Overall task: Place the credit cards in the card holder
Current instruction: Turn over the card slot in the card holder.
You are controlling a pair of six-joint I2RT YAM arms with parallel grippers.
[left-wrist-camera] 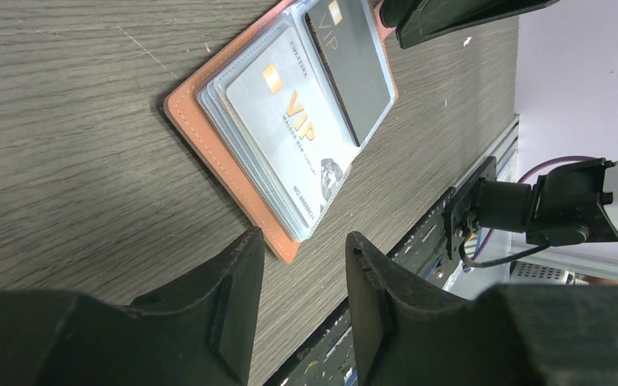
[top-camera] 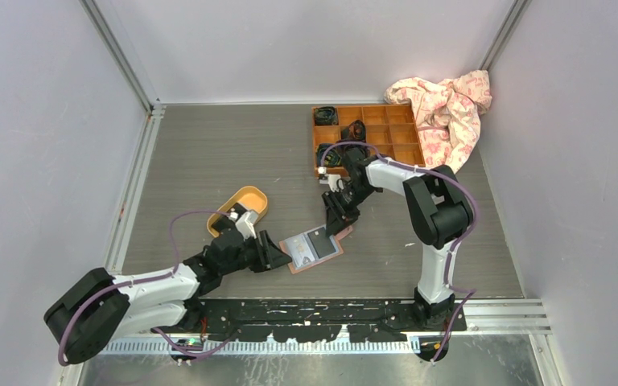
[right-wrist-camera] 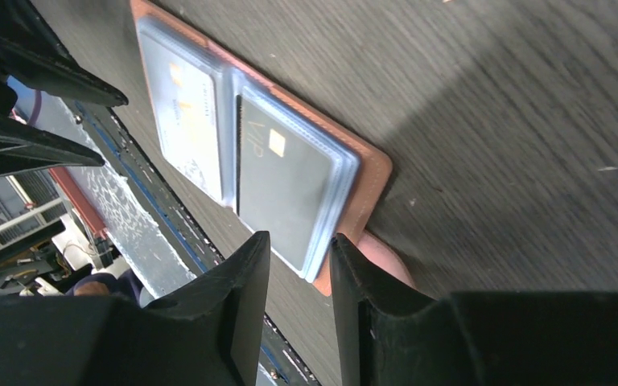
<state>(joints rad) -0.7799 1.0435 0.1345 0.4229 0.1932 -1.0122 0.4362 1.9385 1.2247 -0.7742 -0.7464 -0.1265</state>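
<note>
Top external view: the card holder (top-camera: 315, 248) lies opened flat on the table (top-camera: 209, 161), a little below the frame's centre, with a claw at each end. The left claw (top-camera: 284, 259) reaches in from the lower left to the holder's left edge. The right claw (top-camera: 337, 223) comes down from the upper right to its upper right edge. A yellow tray (top-camera: 241, 205) sits just up and left of the left claw. A wooden box (top-camera: 366, 137) of compartments stands near the top, right of centre, and a pink patterned cloth (top-camera: 447, 108) is bunched against its right side.

Left wrist view: the holder fills the upper middle, clear sleeves facing up. A silver card (left-wrist-camera: 290, 133) marked VIP sits in the nearer stack of sleeves and a black card (left-wrist-camera: 352, 68) in the farther stack, both inside the leather rim. At the bottom of the frame the left claw's jaws stand apart, with the holder's near corner just at their mouth and nothing clamped.

Right wrist view: the black card is the nearer one, with the silver card beyond it toward the upper left. The right claw's jaws are partly apart at the bottom. The holder's corner shows in the gap, and the snap tab (right-wrist-camera: 386, 261) peeks out beside the right-hand finger. Whether they pinch the holder cannot be told.
</note>
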